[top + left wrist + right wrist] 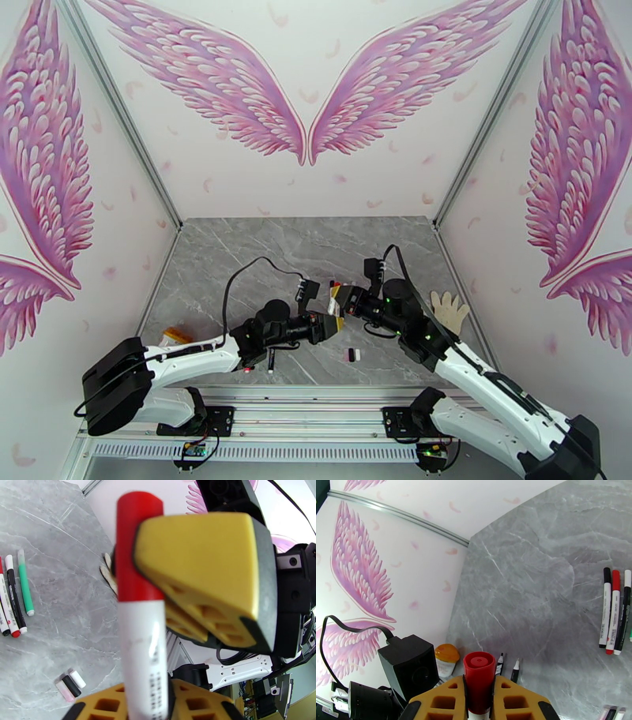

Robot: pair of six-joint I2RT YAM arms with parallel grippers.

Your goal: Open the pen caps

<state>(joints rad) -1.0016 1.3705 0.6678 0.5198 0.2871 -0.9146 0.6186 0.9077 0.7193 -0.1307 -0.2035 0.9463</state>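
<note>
Now, left pincer (150,703) clamps one pen (144,645), right pincer (478,697) its cap (478,673), three loose caps (72,684)

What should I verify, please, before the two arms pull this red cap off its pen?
1. left gripper clamped on the white barrel: ok.
2. right gripper clamped on the red cap: ok.
3. Cap seated on the barrel, no gap: ok.
4. Pen held off the table: ok.
5. loose caps and spare pens lie apart from both grippers: ok.
6. Grip firm enough for the pull: cannot tell.
</note>
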